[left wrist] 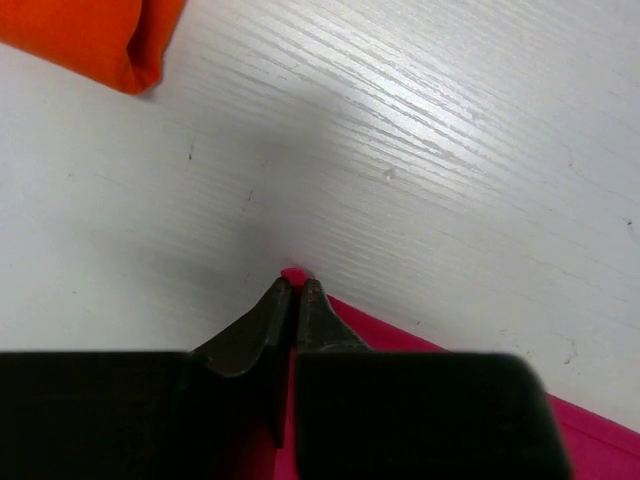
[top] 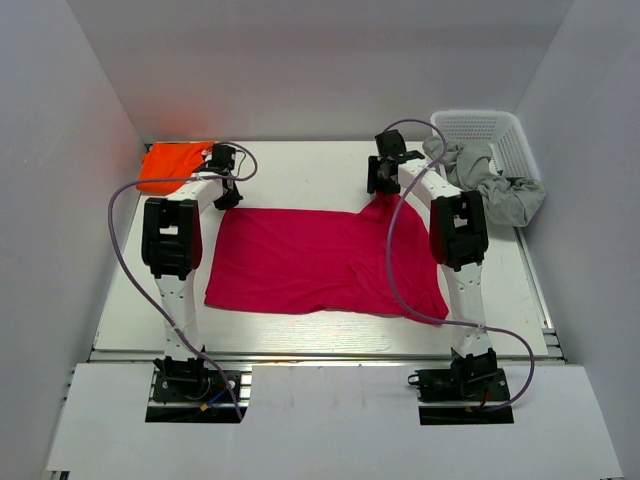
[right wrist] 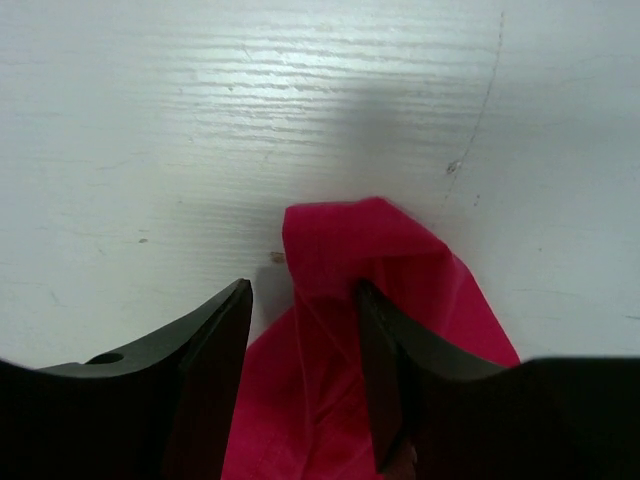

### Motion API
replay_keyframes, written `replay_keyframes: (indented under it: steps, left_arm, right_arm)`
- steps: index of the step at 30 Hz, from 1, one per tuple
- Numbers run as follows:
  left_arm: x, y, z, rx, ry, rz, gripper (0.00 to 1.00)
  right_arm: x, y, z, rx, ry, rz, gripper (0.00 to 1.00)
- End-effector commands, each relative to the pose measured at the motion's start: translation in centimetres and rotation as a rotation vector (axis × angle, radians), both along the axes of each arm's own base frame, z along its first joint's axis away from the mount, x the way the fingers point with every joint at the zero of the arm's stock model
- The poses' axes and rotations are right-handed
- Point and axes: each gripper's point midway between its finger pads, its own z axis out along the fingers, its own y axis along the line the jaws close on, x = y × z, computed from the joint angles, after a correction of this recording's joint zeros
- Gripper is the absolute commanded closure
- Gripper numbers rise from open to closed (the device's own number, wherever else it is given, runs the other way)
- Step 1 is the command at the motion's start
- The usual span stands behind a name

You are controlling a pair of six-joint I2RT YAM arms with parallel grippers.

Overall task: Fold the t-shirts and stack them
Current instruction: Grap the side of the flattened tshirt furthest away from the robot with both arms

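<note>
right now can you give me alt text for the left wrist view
The left gripper has its two dark fingers nearly together on the corner of a magenta-red cloth t-shirt lying on a white wood-grain table. A folded bright orange t-shirt sits at the upper left, apart from the gripper.

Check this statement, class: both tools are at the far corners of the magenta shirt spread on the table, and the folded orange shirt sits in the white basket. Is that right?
One detail is wrong. The orange shirt lies on the table at the far left, not in the white basket, which holds grey cloth. The top external view shows this. The left tool and right tool are indeed at the magenta shirt's far corners.
</note>
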Motion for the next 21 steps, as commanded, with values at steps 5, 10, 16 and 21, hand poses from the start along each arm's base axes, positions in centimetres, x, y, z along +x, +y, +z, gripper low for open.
replay_keyframes:
  steps: [5, 10, 16, 21]
  left_arm:
    - [-0.9, -0.2, -0.4, -0.023, 0.011, -0.037, 1.0]
    - [-0.4, -0.3, 1.3, -0.023, -0.028, -0.058, 1.0]
    - [-1.0, -0.4, 3.4, -0.03, -0.101, -0.071, 1.0]
    - [-2.8, -0.5, 4.9, -0.025, -0.136, -0.076, 1.0]
  right_arm:
    - [-0.8, -0.9, -0.2, -0.019, 0.027, -0.05, 0.46]
    - [-0.5, 0.0, 1.2, 0.043, 0.018, -0.06, 1.0]
    - [-0.7, 0.0, 6.9, 0.109, -0.104, -0.094, 1.0]
    - [-4.9, -1.7, 7.2, 0.118, -0.06, -0.177, 1.0]
